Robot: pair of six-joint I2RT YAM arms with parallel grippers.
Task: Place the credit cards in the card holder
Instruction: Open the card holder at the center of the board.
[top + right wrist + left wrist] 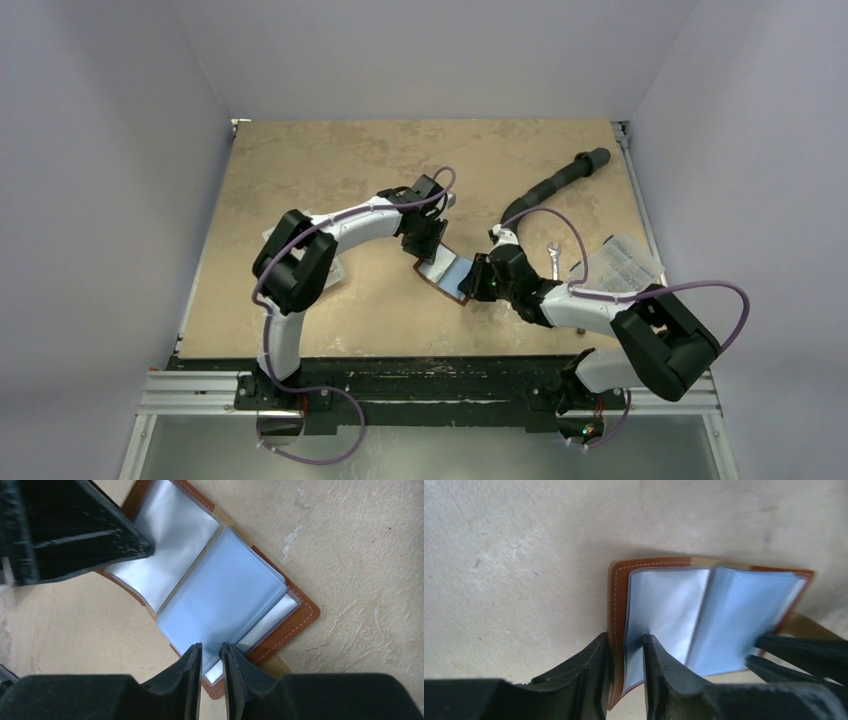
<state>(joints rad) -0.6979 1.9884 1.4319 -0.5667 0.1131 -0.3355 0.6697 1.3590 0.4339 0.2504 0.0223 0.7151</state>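
Nearest to the arm bases, the right gripper [211, 651] had its fingers part open at the near edge of a bluish card [220, 595]; a gap showed between them, and the card's edge passed through it. This card lay over the right half of the card holder [296, 626], with pale pocket sheets showing under its far side; whether it was already inside a pocket or only on top of the pockets, I could not tell.

The card holder was open flat on the table [300, 160], in the middle between the two grippers, with its brown cover underneath and its grey pockets facing up. A little farther, the left gripper [624, 640] was part open and opening at the left edge of the holder; one finger was outside the brown cover and the other over the pale pocket sheet.

By my judgement the task was in the middle; the holder was opened, and one card was at the pockets, but it was not shown as fully seated. No other loose card could be made out in the top view, though the arms hid part of the table, so how many were left was not clear.

Well apart on the right lay a wrench [554, 258] and a clear box [628, 262]; farthest was a black hose [560, 180].
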